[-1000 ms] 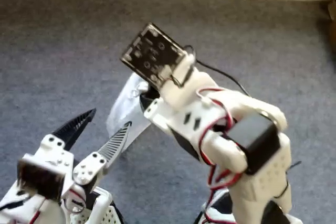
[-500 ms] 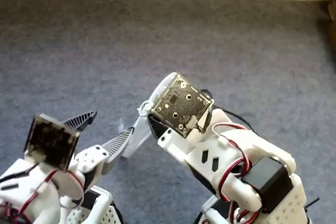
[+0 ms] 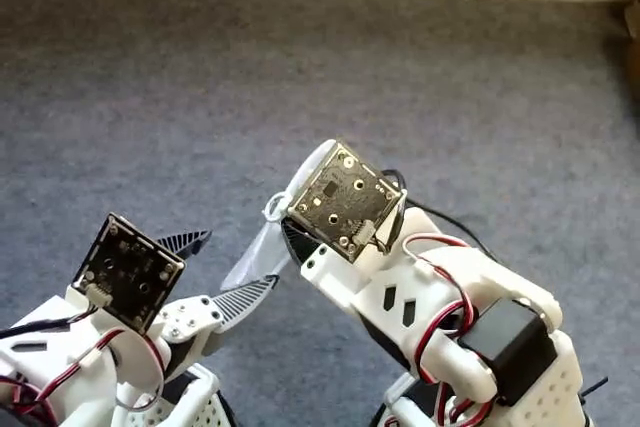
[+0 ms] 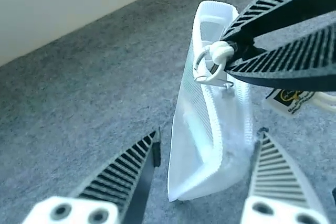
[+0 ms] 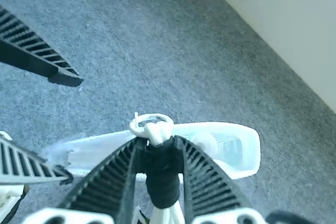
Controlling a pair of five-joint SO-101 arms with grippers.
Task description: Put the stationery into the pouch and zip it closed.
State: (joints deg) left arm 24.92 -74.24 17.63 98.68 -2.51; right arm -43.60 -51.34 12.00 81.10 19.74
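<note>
Over the grey carpet the right arm bends forward and down. The left gripper gapes wide, astride the lower end of the white mesh pouch. The right gripper pinches the pouch's zipper pull tight.

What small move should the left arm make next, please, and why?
Probably shut the left gripper on the pouch: its open fingers straddle the pouch's end, while the right gripper pinches the zipper pull, so bracing should let the zip run.

Pouch half behind right arm
</note>
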